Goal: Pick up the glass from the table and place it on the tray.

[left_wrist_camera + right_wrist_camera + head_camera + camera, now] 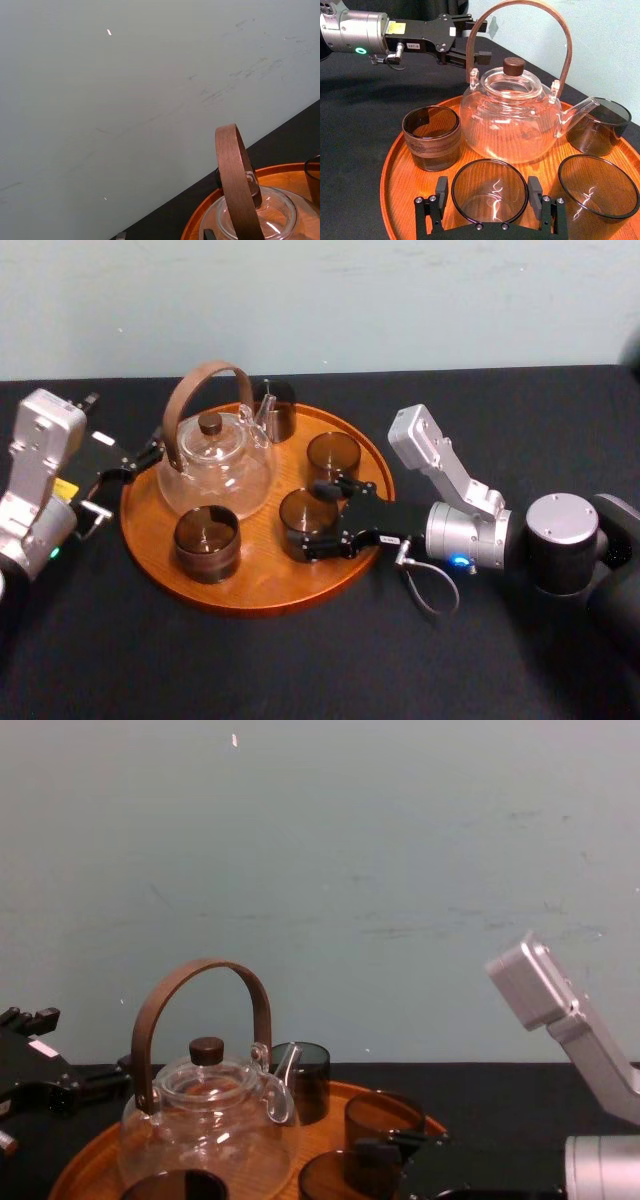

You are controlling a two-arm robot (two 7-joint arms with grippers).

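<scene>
The right hand [489, 191] reaches in from the right, low over the tray [262, 582]. Its fingers [535, 193] sit on both sides of the glass [304, 517], but they are open, so the hand is not clamped on the glass. The glass stands upright on the tray, near the middle and a bit to the near right.

The tray lies on the black counter [300, 670]. A clear teapot [216, 472] with a brown hoop handle stands on the left part of the tray. Three more cups are on the tray too: a dark cup [333, 456] just behind the first glass, another dark cup [276, 406] at the far edge by the teapot's spout, and a cup with a brown band [207, 543] at the near left.

The left hand [485, 39] hangs at the left side of the tray, close to the teapot handle. Its fingers are apart and it holds nothing.
</scene>
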